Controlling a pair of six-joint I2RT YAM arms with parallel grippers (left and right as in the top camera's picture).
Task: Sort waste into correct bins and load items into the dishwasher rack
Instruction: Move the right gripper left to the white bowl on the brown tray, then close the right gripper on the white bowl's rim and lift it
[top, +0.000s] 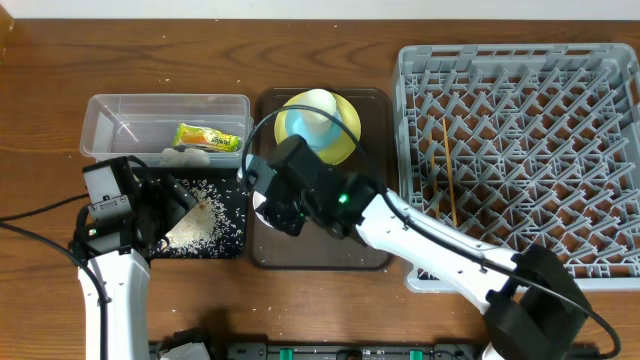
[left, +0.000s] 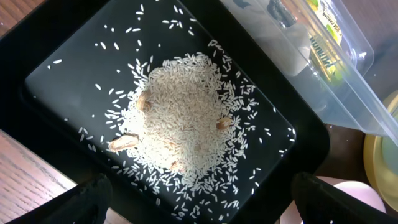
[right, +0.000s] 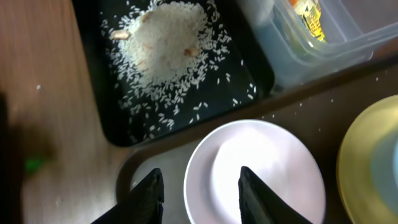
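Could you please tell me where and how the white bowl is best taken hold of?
Grip the white bowl by its rim, on the side facing away from the yellow plate, coming straight down: one finger inside, one outside. It sits upright, mouth open, and the yellow plate crowds its other side.

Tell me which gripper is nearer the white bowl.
Right. The right gripper hangs over the white bowl, fingers either side of its rim; the left gripper is off over the rice in the black tray.

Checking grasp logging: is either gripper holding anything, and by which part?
Nothing held. Left gripper hangs open over the black tray; right gripper, open, straddles the rim of the white bowl without closing on it.
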